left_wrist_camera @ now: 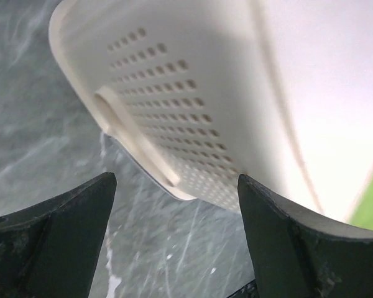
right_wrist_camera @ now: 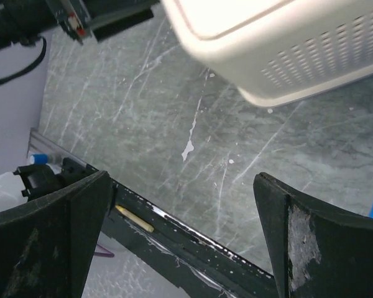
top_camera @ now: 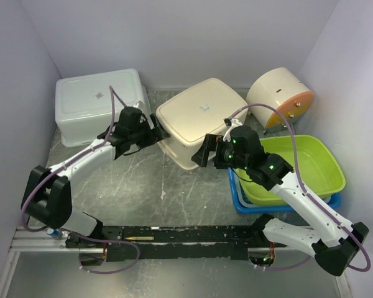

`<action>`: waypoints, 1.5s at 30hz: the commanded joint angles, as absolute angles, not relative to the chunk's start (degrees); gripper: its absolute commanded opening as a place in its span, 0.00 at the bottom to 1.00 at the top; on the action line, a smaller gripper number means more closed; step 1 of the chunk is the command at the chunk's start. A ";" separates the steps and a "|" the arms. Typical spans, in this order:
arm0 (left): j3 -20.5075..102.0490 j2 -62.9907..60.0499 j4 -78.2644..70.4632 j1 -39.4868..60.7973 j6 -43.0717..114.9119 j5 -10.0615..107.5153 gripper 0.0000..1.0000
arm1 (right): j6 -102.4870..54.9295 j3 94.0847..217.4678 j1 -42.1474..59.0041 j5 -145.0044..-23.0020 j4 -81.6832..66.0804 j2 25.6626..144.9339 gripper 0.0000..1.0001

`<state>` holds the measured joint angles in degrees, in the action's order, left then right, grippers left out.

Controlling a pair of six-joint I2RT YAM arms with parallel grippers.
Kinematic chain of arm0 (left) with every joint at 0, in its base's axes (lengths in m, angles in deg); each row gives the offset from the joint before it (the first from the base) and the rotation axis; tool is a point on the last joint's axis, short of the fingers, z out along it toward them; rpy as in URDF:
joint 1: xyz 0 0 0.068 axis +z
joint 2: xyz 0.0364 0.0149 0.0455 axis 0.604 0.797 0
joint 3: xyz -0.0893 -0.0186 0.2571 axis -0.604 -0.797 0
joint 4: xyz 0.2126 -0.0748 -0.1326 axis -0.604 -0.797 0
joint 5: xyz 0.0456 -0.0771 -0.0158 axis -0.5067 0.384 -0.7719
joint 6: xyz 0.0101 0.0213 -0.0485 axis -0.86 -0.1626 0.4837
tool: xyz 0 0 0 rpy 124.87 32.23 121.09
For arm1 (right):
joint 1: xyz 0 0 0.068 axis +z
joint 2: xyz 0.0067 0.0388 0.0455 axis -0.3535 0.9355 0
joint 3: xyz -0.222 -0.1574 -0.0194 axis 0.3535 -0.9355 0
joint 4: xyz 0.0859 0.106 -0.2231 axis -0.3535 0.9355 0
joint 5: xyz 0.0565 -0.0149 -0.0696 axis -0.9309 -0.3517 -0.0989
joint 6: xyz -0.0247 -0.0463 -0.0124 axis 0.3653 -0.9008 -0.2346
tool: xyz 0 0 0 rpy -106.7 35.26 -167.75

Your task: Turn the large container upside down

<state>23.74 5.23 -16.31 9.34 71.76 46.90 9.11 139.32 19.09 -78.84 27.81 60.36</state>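
The large container is a cream perforated basket in the middle back of the table, with its base facing up. My left gripper is open and empty, right at the basket's left side. In the left wrist view the basket's perforated wall and handle slot sit just beyond the fingertips, untouched. My right gripper is open and empty at the basket's near right corner. In the right wrist view it points down at the table, with the basket's corner above it.
A white bin lies base up at the back left. A round cream and orange vessel lies at the back right. A green tub sits nested in a blue tub on the right. A black rail with a yellow pencil runs along the front.
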 commanded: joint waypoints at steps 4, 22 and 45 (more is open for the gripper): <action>33.97 4.81 -17.08 9.03 64.02 52.75 0.92 | 9.19 136.33 18.90 -83.73 22.23 62.24 1.00; 30.57 -24.83 -48.55 9.38 62.71 41.49 1.00 | 13.44 144.90 15.57 -82.77 -15.39 95.64 1.00; 29.84 -28.02 -49.69 9.38 60.13 44.61 0.99 | 18.31 149.46 13.65 -79.96 -30.04 109.33 1.00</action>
<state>28.13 -27.08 -49.18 9.34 61.03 43.73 18.95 142.25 14.24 -83.43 -25.04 102.91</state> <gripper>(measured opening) 0.992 1.000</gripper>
